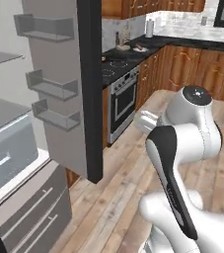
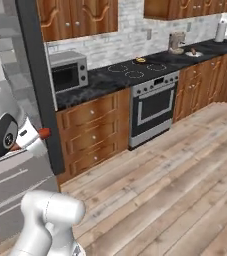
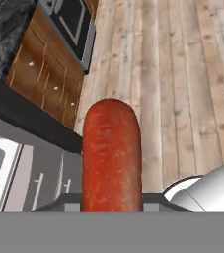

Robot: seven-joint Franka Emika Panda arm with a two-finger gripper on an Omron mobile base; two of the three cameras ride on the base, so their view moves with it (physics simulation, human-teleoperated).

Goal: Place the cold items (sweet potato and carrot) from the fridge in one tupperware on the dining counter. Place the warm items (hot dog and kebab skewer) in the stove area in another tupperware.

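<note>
An orange-red carrot (image 3: 111, 153) with a blunt rounded end sticks up between my two finger tips, and my gripper (image 3: 112, 200) is shut on its lower part. From the right base view, the carrot's tip (image 2: 44, 133) pokes out past the white hand, right beside the dark edge of the open fridge door (image 2: 37, 85). Below the carrot lie the wooden floor (image 3: 182, 74) and the fridge's grey lower drawers (image 3: 39, 183). The sweet potato and tupperware are out of view.
The fridge door (image 1: 59, 89) stands open with grey shelves on its inside. Beyond it are the black stove (image 1: 121, 64), its oven (image 2: 155, 107) and wooden cabinets (image 2: 92, 127). A microwave (image 2: 67, 72) sits on the dark counter. Wooden floor spreads to the right.
</note>
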